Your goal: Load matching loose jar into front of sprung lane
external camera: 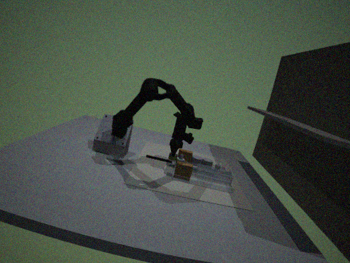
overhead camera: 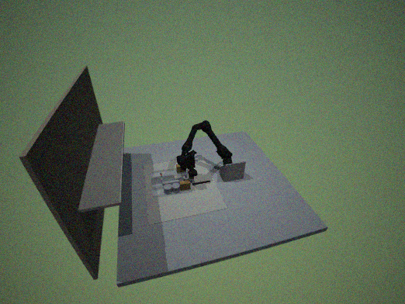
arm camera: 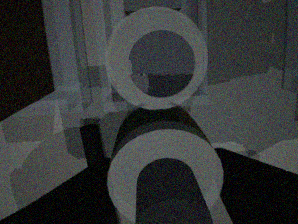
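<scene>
The jaws point(overhead camera: 192, 174) point(external camera: 172, 155) grip the loose jar point(external camera: 171, 157) point(arm camera: 167, 142), its light rim facing the wrist camera. Directly ahead stands the lane jar point(overhead camera: 186, 177) point(external camera: 181, 156) point(arm camera: 161, 60); contact between them cannot be confirmed. An orange block point(overhead camera: 185, 185) point(external camera: 184, 170) stands beside the lane. A black bar point(overhead camera: 202, 182) point(external camera: 159, 158) point(arm camera: 93, 145) lies near the jaws, above the grey surface point(overhead camera: 252, 217) point(external camera: 84, 188).
</scene>
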Robot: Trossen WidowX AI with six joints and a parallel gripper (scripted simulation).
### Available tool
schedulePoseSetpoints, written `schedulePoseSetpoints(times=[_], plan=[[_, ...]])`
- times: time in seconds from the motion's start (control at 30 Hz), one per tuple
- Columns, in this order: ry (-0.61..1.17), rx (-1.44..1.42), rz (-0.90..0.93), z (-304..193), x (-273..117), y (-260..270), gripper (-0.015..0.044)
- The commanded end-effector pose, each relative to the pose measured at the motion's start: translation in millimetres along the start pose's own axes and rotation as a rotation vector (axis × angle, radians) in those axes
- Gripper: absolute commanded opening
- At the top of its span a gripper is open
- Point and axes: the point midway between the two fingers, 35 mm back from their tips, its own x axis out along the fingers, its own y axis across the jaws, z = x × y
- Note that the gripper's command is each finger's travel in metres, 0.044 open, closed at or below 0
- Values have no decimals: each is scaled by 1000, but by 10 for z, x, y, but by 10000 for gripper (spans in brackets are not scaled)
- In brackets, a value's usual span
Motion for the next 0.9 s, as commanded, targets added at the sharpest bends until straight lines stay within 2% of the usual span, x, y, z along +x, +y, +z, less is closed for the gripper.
schedulePoseSetpoints(times=[0.0, 0.87], plan=[[-10, 6, 0, 58, -11, -3, 0], [-11, 6, 0, 168, -10, -3, 0]])
